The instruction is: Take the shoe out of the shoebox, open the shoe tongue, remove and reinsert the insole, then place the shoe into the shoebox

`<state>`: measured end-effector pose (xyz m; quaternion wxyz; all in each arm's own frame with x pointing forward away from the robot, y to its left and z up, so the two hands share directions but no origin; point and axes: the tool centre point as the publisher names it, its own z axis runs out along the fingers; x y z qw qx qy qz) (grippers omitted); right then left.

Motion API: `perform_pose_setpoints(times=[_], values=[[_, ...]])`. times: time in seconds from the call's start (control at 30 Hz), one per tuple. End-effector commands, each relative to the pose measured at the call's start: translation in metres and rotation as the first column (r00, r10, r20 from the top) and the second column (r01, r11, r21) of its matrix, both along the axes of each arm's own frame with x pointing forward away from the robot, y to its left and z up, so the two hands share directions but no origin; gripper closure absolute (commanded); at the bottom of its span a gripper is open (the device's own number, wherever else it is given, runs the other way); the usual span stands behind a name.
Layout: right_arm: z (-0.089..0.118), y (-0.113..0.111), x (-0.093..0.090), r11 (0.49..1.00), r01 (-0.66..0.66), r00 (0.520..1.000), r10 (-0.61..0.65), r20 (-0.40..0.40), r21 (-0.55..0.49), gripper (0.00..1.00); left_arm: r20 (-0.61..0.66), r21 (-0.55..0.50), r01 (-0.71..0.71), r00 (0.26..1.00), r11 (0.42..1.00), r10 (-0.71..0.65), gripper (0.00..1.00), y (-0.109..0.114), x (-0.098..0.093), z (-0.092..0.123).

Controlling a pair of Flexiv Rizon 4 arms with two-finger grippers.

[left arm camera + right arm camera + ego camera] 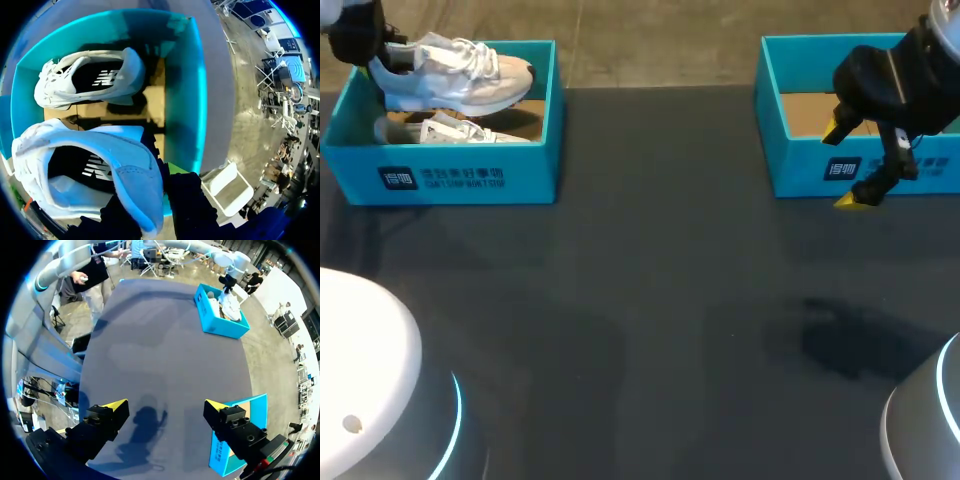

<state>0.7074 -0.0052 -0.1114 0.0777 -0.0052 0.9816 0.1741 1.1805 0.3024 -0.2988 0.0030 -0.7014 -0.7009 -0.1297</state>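
Partly, the held shoe [100, 170] hides the left claw [368, 47].

The raised shoe [455, 75] and the lower shoe [450, 128] are white, their linings black with a white mark. The left shoebox [450, 180] and the right shoebox [800, 175] are turquoise with white print on the front and brown cardboard inside. The counter [650, 300] is dark grey; the right claw [840, 165] is black with yellow tips.
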Motion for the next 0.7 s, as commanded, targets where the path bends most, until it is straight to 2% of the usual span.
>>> perform_pose_setpoints(times=[0.03,0.7], values=[[0.000,0.002,0.002,1.000,0.000,1.000,0.000,-0.005,-0.003,0.00,-0.018,-0.014,0.000,1.000,1.000,0.000,1.00,0.000,0.017,-0.014],[0.000,0.002,0.002,1.000,0.000,1.000,0.000,-0.005,-0.003,0.00,-0.053,-0.012,-0.007,0.999,1.000,0.006,1.00,-0.011,0.043,-0.055]])
